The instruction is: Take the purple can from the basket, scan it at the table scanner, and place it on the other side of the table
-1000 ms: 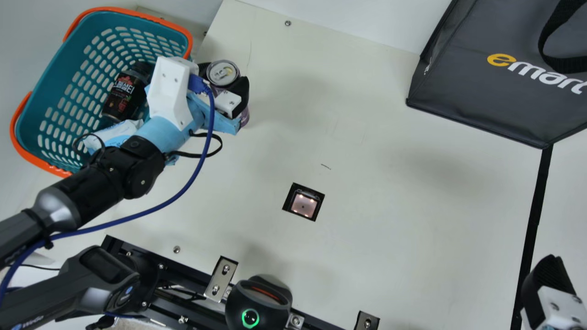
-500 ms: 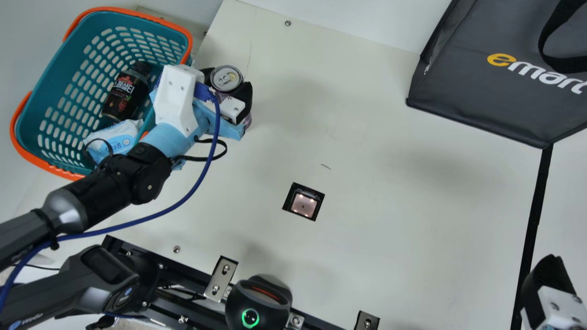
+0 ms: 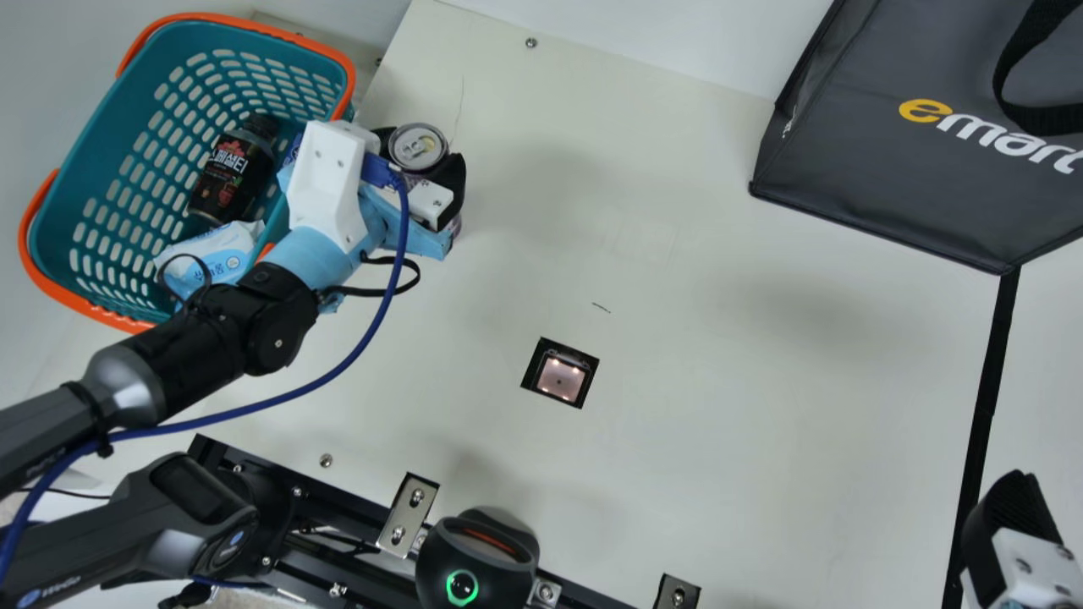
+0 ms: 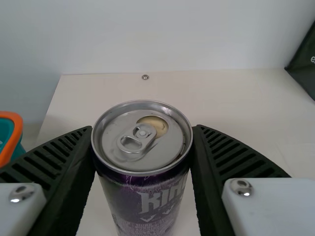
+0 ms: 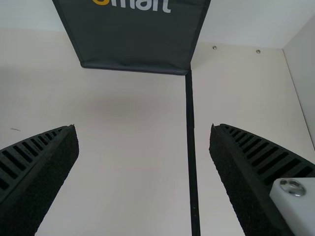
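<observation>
The purple can (image 3: 417, 145) is outside the basket, just past its edge on the table side, pinched between the two fingers of the left gripper (image 3: 422, 166), lid and ring-pull facing up. Whether its base touches the table (image 3: 719, 423) I cannot tell.

Right beside it, the teal basket (image 3: 110, 161) with its orange rim holds a dark bottle (image 3: 228, 173) and a blue-and-white packet (image 3: 216, 254). The left arm (image 3: 195, 364) slants in from the main view's lower left, its wrist over the basket's corner, and a blue cable (image 3: 364, 342) loops along it.

The lit table scanner (image 3: 560, 378) is well apart from the can, nearer the robot. Across the table stands a dark grey bag (image 3: 880, 161), with a black strip (image 3: 986, 397) running from its corner. The right gripper (image 3: 1011, 516) is beside that strip, its fingers spread wide with nothing between them.
</observation>
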Controlling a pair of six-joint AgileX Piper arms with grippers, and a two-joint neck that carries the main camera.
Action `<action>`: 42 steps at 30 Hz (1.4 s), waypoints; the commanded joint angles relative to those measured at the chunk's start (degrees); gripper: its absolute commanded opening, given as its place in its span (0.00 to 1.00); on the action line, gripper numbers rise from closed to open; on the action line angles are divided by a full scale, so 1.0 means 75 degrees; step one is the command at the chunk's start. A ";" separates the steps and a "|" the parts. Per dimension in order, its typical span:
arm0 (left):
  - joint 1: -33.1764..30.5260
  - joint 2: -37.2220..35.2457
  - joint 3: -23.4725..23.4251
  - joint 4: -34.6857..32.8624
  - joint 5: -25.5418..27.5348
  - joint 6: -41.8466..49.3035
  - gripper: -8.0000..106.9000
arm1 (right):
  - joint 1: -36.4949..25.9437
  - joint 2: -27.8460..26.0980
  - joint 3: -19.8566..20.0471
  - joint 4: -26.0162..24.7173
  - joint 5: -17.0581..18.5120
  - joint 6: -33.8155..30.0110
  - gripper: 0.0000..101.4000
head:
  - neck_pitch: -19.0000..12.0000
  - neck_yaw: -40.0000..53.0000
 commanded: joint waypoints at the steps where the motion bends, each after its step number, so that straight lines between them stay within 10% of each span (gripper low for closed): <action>1: 0.0021 0.0011 -0.0010 0.0010 0.0042 -0.0027 0.61 | 0.0000 0.0000 0.0000 0.0000 0.0000 0.0000 0.94 | -0.0221 0.0030; 9: 0.0110 -0.0009 -0.0045 0.0116 0.0182 -0.0123 0.84 | 0.0000 0.0000 0.0000 0.0000 0.0000 0.0000 0.94 | -0.0221 0.0030; 25: 0.0290 -0.0270 -0.0225 0.0292 0.0795 -0.0235 0.85 | 0.0000 0.0000 0.0000 0.0000 0.0000 0.0000 0.94 | -0.0221 0.0030; 42: 0.1020 -0.1623 -0.2238 0.0976 0.5608 -0.0431 0.85 | 0.0000 0.0000 0.0000 0.0000 0.0000 0.0000 0.94 | -0.0221 0.0030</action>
